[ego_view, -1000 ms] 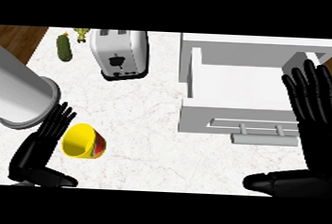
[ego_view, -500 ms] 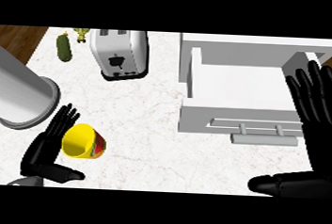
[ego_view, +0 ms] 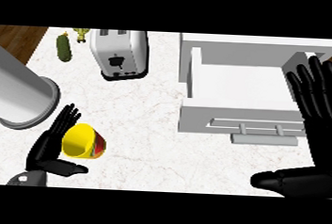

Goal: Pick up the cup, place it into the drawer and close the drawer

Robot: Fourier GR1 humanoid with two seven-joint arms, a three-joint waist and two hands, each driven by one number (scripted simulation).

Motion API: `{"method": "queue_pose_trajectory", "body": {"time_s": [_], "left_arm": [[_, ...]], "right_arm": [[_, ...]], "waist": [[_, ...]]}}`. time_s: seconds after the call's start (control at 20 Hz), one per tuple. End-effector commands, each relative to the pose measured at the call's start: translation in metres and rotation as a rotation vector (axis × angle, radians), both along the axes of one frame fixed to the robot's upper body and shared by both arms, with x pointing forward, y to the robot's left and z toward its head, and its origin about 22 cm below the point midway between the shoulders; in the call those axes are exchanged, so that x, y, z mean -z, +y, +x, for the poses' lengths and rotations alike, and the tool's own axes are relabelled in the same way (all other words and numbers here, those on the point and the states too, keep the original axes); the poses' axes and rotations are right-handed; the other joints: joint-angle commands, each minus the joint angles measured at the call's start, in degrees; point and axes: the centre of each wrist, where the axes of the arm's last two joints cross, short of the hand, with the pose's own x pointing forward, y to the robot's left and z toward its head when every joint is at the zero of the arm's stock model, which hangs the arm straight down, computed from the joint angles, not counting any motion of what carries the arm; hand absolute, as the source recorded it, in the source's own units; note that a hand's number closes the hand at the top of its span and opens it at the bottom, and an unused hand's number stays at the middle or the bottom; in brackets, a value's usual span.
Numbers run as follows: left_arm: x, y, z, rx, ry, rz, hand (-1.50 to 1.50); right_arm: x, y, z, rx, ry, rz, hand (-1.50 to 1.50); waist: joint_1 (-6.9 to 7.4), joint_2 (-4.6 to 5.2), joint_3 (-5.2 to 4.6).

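One cup [ego_view: 83,141], one open drawer [ego_view: 242,96], one toaster [ego_view: 117,53] on the bench [ego_view: 154,132]; left robot hand [ego_view: 50,149] and right robot hand [ego_view: 320,116] both spread.

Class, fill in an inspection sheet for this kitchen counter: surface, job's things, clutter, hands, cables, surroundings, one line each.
Surface: white marbled counter.
Job's things: yellow cup standing upright, mouth up; white drawer pulled open, handle toward the robot.
Clutter: toaster; cucumber beside it; grey cylinder at left.
Hands: left hand open beside the cup, not curled round it; right hand open over the drawer's right side.
Cables: nothing seen.
Surroundings: wooden floor beyond the counter's left edge.
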Motion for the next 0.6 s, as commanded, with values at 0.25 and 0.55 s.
{"method": "queue_pose_trajectory", "body": {"time_s": [0.25, 0.55], "left_arm": [[0.014, -0.011, 0.014, 0.062, -0.04, -0.04, -1.5], [0.014, -0.022, 0.025, 0.073, -0.027, -0.109, -1.5]], "right_arm": [[-0.004, 0.003, 0.008, -0.013, 0.008, 0.009, -1.5], [0.011, 0.014, -0.012, -0.006, -0.024, 0.014, -1.5]], "waist": [[-0.11, 0.09, -0.02], [-0.25, 0.06, -0.02]]}}
